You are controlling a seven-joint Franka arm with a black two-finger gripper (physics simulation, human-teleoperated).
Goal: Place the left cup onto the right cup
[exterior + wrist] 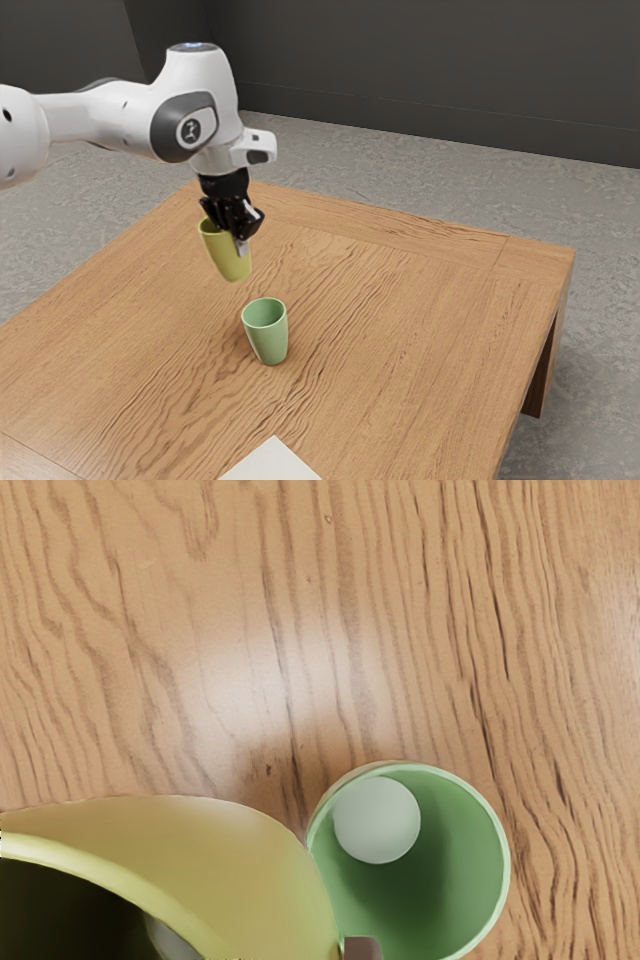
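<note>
Wooden table (420, 330), grey speckled floor (520, 190), dark wall (450, 60).

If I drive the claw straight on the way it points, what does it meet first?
Probably the green cup. The claw, shut on the yellow-green cup, points down, and the wrist view shows the green cup's rim beside the held cup. Its base might clip that rim, else land on the wooden table.
</note>
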